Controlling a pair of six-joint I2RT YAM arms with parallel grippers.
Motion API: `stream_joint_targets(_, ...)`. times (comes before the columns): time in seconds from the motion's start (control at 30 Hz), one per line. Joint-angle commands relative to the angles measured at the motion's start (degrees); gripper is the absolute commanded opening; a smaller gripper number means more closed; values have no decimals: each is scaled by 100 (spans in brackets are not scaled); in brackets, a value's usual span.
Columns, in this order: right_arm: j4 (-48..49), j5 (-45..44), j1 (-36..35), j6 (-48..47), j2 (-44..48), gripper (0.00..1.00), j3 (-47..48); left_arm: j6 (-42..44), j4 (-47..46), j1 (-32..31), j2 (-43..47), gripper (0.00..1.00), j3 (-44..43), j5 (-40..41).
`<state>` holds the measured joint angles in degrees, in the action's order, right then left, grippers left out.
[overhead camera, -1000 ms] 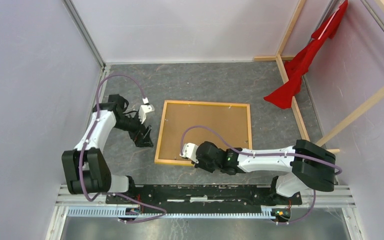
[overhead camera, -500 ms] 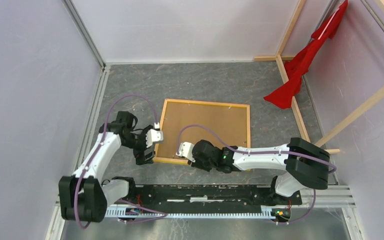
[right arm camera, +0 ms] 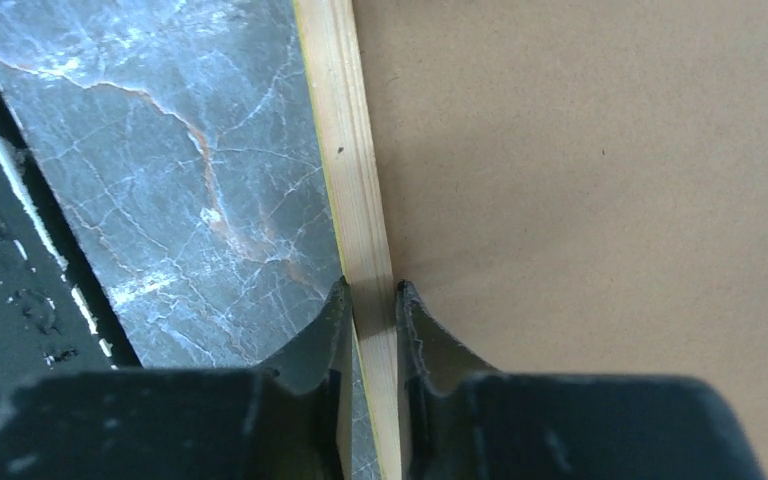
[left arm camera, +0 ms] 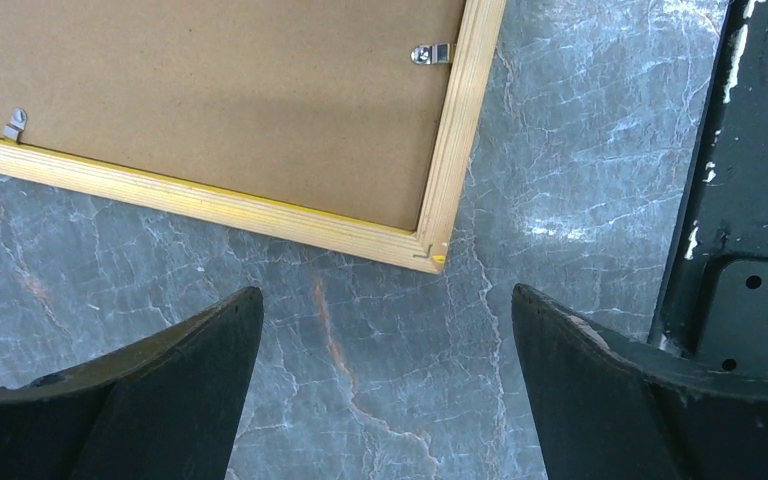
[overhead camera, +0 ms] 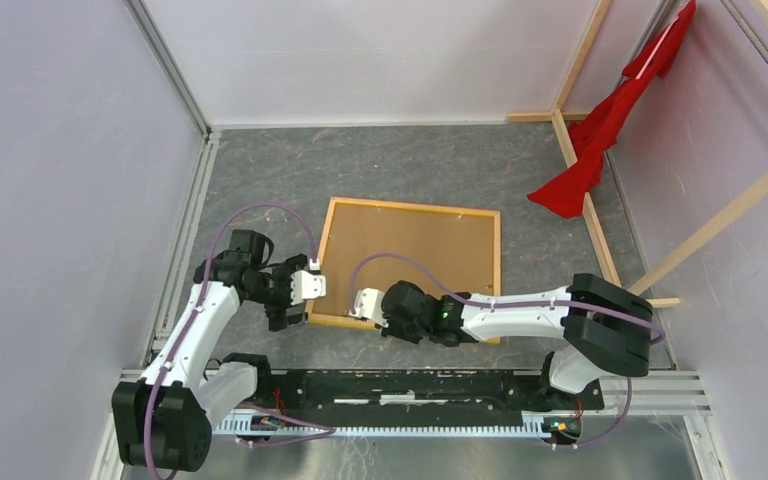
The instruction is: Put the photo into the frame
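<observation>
The frame (overhead camera: pixel 500 258) lies face down on the grey table, wood side up, with a brown backing board (overhead camera: pixel 410 255) filling it. The photo is not visible. My right gripper (overhead camera: pixel 378 322) is shut on the frame's near rail (right arm camera: pixel 345 150), one finger on either side of it (right arm camera: pixel 370 292). My left gripper (overhead camera: pixel 290 318) is open and empty, hovering just off the frame's near-left corner (left arm camera: pixel 430 250), with bare table between its fingers (left arm camera: pixel 385 300). Two metal clips (left arm camera: pixel 432 53) show on the backing board (left arm camera: pixel 230 90).
Bare wooden beams (overhead camera: pixel 582 180) with a red cloth (overhead camera: pixel 600 130) stand at the back right. The black arm-base rail (overhead camera: pixel 410 385) runs along the near edge and also shows in the left wrist view (left arm camera: pixel 750 200). Walls close in on the left and the back.
My left arm has swung in from the frame's left side down to its near-left corner. My right gripper has shifted a little left along the near rail, still shut on it.
</observation>
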<state>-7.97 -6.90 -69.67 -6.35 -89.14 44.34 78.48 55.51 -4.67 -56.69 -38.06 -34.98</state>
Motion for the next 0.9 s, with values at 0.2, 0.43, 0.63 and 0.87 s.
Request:
stream_joint_targets(0.2, -427, -343, 102, 224, -48, 0, 1597, 1037, -211, -150, 561, 100, 179, -174)
stream_joint_targets(0.43, -887, 517, 394, 625, -226, 0, 2760, 1756, -739, -213, 1425, 99, 544, -3)
stream_joint_targets(0.63, -1303, 1064, 546, 818, -361, 0, 3270, 1919, -2588, -218, 2562, 94, 1272, -42)
stream_joint_targets(0.87, -1485, 1293, 687, 861, -341, 0, 3387, 1909, -2983, -210, 2710, 87, 1198, -218)
